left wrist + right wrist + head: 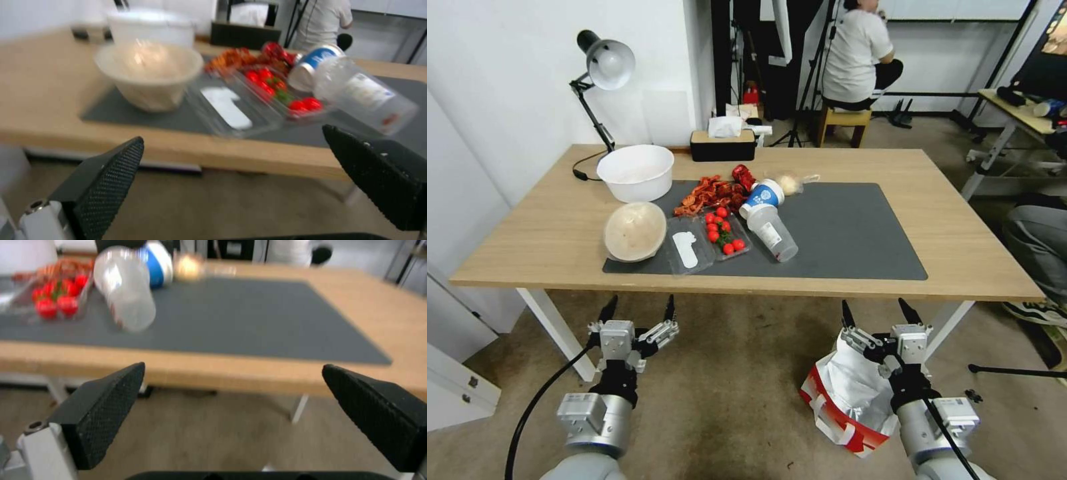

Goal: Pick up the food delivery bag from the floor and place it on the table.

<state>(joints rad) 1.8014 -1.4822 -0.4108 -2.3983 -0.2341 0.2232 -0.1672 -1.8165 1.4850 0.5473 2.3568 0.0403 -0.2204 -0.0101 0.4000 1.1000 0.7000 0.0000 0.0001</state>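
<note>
- White-and-red food delivery bag (844, 400) stands on floor (727, 400), below tabletop (960, 253) edge.
- Right end effector (882, 311) above bag, fingers spread, empty.
- Left end effector (638, 308) likewise spread, empty.

A white food delivery bag (847, 393) banded in red, silver-lined, is seen; the desk (954, 227) is light wood under a dark grey mat (854, 233).

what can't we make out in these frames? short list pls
- Food delivery bag, head view: its right side is covered by the right arm and right gripper, so handles and full outline are unclear.
- Label on the clear cup, left wrist view: blurred, unreadable.
- White item in the clear tray, head view: too small to identify.
- Table far end, right wrist view: cut off by the edge.
- Left gripper: open, over the floor.
</note>
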